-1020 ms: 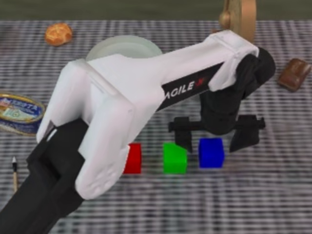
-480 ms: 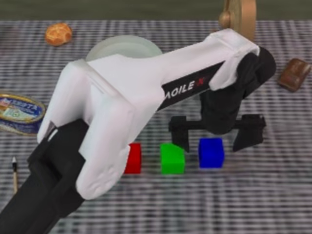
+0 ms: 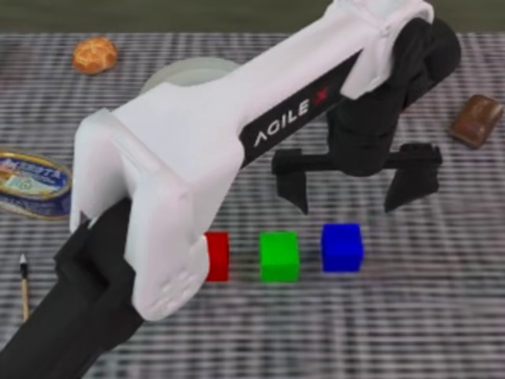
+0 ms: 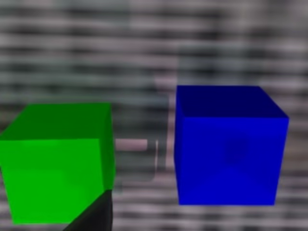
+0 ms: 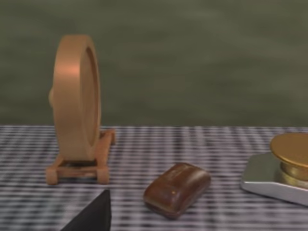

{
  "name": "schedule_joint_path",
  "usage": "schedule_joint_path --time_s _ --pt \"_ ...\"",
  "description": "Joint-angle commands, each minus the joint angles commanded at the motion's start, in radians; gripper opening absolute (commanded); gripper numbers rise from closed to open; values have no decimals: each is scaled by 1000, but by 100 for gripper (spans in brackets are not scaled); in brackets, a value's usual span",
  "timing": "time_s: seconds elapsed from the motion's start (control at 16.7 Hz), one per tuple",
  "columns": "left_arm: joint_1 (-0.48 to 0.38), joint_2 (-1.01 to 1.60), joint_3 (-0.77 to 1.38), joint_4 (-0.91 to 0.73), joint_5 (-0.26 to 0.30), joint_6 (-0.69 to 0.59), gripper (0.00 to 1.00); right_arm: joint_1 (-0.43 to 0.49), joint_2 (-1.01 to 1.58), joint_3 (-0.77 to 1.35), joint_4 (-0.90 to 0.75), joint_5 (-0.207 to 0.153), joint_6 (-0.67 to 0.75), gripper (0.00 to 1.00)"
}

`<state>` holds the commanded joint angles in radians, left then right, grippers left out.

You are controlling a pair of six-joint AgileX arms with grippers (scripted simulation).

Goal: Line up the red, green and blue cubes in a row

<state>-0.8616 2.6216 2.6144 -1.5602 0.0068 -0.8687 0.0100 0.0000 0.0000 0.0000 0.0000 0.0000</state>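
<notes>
The red cube, green cube and blue cube stand side by side on the checked cloth, with small gaps between them. The blue one sits slightly farther back than the other two. My left gripper hangs open just behind and above the blue cube and holds nothing. In the left wrist view the green cube and blue cube lie below, beside one dark fingertip. My right arm is out of the top view. Its wrist view shows one fingertip set wide, over bare cloth.
A brown block lies at the right, also seen in the right wrist view near a wooden stand and a brass bell. A bread roll, a white bowl, a tin and a small brush lie at the left.
My left gripper, open throughout, has lifted and drawn back from around the blue cube. The green cube has shifted slightly left; the red and blue cubes stay where they were.
</notes>
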Motion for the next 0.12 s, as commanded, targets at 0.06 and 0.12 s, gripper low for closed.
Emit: schedule_joint_path --time_s 0.06,0.12 --pt "1 2 20 -19 0 1 100 0 0 0 0 0 0 100" --pt "2 2 29 -27 0 2 100 0 0 0 0 0 0 100"
